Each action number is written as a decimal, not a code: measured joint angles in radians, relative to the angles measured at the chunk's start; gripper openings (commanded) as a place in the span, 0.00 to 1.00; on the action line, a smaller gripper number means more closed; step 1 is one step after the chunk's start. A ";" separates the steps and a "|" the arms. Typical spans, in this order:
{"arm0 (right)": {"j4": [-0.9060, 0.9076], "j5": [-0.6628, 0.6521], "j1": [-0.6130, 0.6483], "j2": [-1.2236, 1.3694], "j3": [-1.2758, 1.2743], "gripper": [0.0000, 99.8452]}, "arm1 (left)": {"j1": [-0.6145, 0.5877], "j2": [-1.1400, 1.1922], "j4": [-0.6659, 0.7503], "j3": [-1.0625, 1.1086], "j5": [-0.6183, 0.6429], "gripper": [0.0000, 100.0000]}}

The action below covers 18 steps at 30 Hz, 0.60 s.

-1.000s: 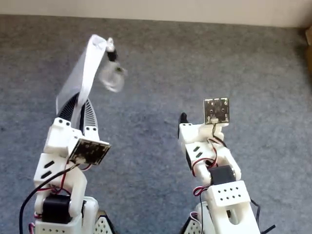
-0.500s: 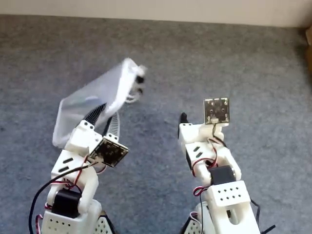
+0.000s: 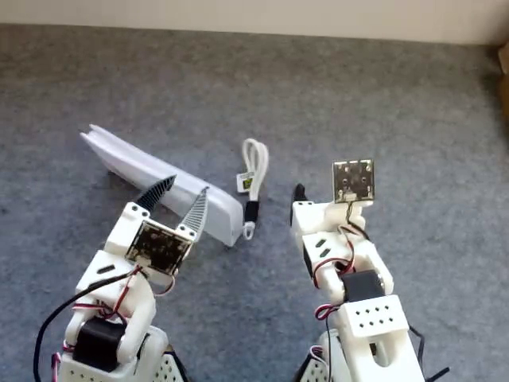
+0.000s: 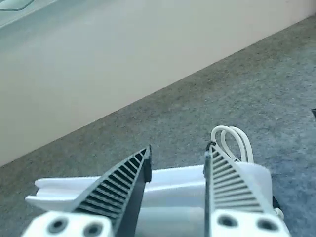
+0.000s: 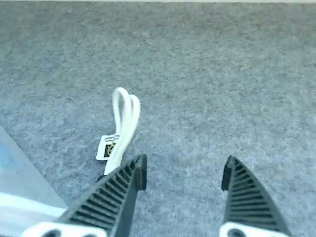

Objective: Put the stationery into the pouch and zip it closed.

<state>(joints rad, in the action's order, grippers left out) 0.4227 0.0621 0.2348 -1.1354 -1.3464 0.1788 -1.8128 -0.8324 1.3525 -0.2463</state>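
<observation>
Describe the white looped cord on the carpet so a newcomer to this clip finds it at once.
On the grey carpet, find the long white pouch under the left gripper. Off its end toward the right arm lies the cord: a thin doubled white loop with a small tag and a black end, far slimmer than the broad pouch.

Looks past gripper [image 5: 185,160], jaws spread wide, onto grey carpet [image 5: 222,64]. Finds looped white cord [image 5: 123,118] just ahead of one fingertip, tag [image 5: 107,146] beside its nearer end. Catches pale pouch [image 5: 19,197] outside that same finger, nearer the wrist.
</observation>
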 measured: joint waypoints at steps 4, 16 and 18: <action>0.000 0.000 0.000 0.000 0.000 0.23 | -0.003 0.002 -0.018 -0.043 0.020 0.17; 0.000 0.000 0.000 0.000 0.000 0.23 | -0.104 -0.003 -0.028 -0.112 0.025 0.09; 0.000 0.000 0.000 0.000 0.000 0.18 | -0.127 -0.003 -0.028 -0.106 0.025 0.07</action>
<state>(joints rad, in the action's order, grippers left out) 0.4227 0.0621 0.2348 -1.1354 -1.3464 0.0514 -1.8159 -0.8600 1.2467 -0.2217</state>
